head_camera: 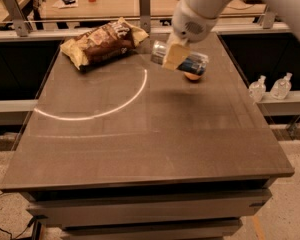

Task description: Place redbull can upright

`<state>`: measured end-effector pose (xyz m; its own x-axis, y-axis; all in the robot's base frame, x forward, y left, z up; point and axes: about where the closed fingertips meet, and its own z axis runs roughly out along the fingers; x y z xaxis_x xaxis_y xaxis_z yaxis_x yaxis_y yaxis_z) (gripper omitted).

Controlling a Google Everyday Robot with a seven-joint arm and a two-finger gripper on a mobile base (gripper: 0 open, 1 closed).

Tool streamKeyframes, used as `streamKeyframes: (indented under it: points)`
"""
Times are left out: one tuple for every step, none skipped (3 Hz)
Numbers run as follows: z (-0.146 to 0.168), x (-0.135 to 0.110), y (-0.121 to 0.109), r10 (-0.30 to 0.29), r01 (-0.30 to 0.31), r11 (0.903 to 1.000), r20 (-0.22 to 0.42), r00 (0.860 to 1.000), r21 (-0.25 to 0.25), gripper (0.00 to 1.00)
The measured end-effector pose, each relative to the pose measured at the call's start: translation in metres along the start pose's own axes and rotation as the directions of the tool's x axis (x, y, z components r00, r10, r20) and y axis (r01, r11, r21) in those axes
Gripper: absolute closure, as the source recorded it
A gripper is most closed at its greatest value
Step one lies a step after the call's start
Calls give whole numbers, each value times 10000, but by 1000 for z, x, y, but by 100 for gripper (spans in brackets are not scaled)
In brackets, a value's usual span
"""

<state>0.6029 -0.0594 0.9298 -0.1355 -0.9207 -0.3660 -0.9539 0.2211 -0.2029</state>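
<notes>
The redbull can, silver and blue, lies on its side in the air above the far right part of the table, its silver top pointing left. My gripper comes down from the white arm at the top and is shut on the can near its left end, with a tan finger across the front of it. The orange ball sits on the table just below and behind the can, mostly hidden by it.
A brown chip bag lies at the far left of the table. Two small clear bottles stand on a ledge to the right of the table. A rail with metal posts runs behind the table.
</notes>
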Motion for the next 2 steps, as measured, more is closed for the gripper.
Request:
streamKeyframes:
  points:
    - [-41,-6,7,-184,134,9997,2536,9671,215,100]
    - [-29,-11,6,-420,370,9991,5121,8579,201,100]
